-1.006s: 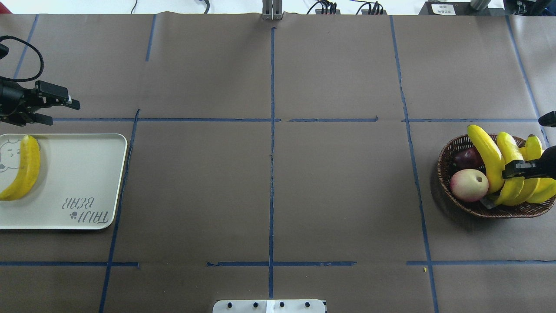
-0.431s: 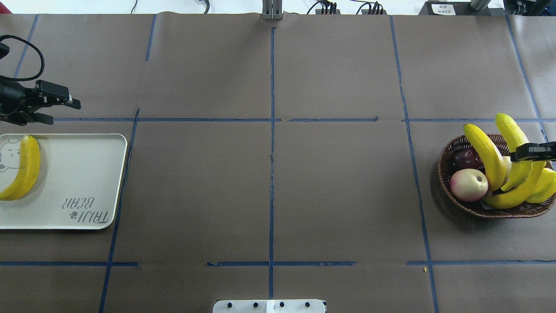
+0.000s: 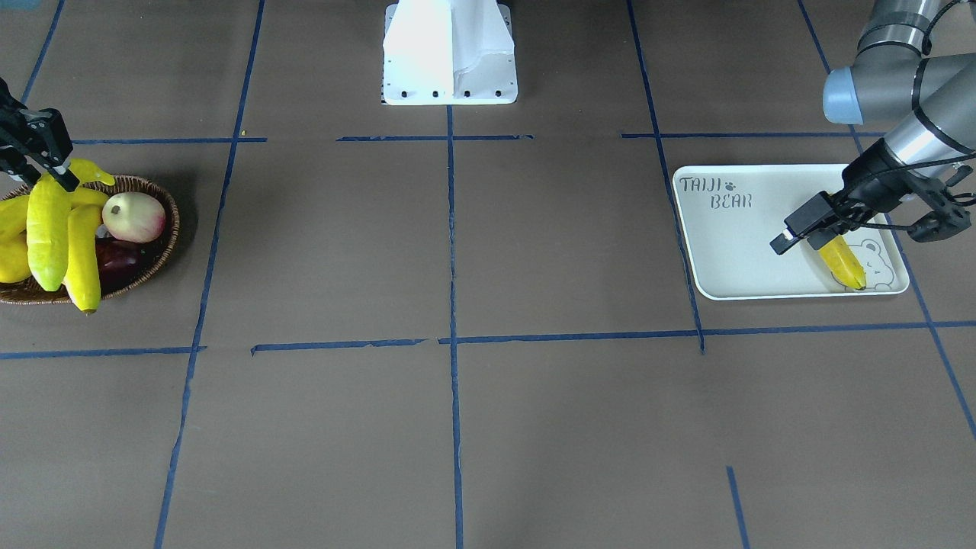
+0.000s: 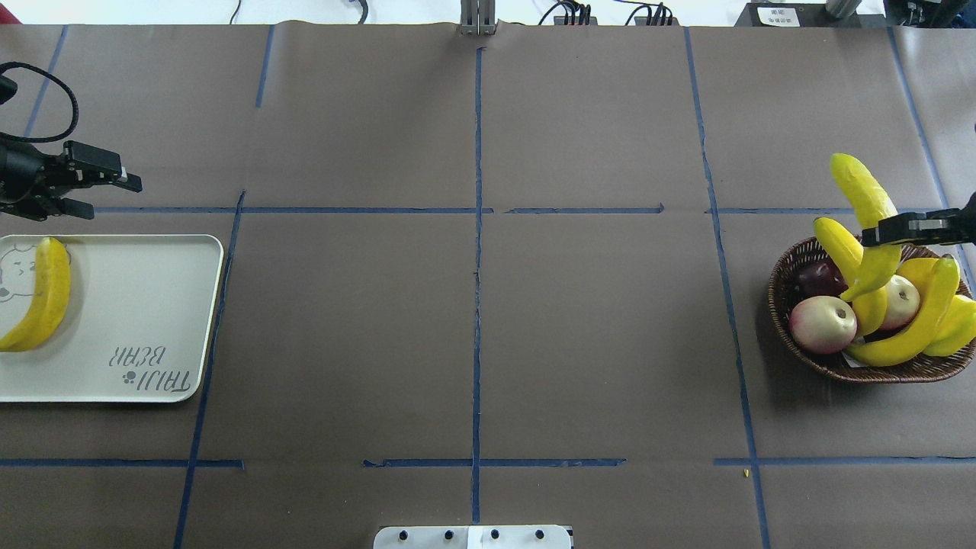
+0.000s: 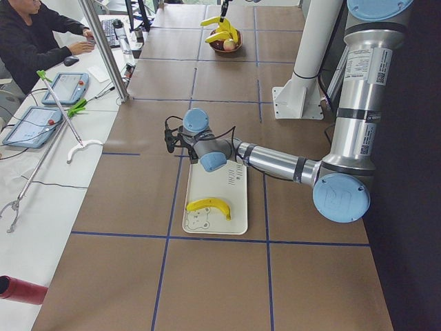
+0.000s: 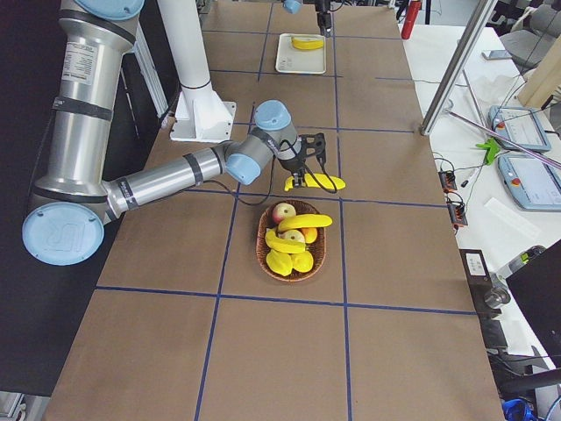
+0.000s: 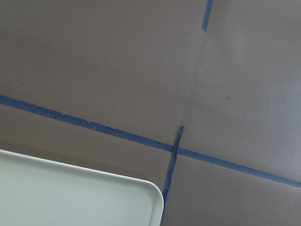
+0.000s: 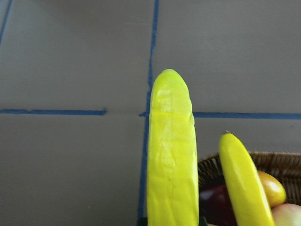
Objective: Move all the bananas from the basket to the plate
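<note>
My right gripper (image 4: 907, 227) is shut on a greenish-yellow banana (image 4: 860, 194) and holds it lifted over the far rim of the brown wicker basket (image 4: 793, 339). The front view shows the same gripper (image 3: 42, 145), banana (image 3: 47, 229) and basket (image 3: 164, 244). The held banana stands in the middle of the right wrist view (image 8: 171, 155). Two more bananas stay in the basket: one leans up (image 4: 841, 245), one lies across the front (image 4: 911, 332). One banana (image 4: 42, 297) lies on the off-white plate (image 4: 137, 305). My left gripper (image 4: 103, 194) is open and empty beyond the plate's far edge.
The basket also holds a pink-white peach-like fruit (image 4: 823, 324), a dark purple fruit (image 4: 817, 278), a second pale fruit (image 4: 901, 301) and a short yellow fruit (image 4: 962, 324). Blue tape lines cross the brown table. The robot's white base (image 3: 448, 53) stands at the near-side middle.
My right gripper has lifted the greenish-yellow banana up out of the basket and toward the table's far side. The other bananas shifted in the basket. The left arm stayed put.
</note>
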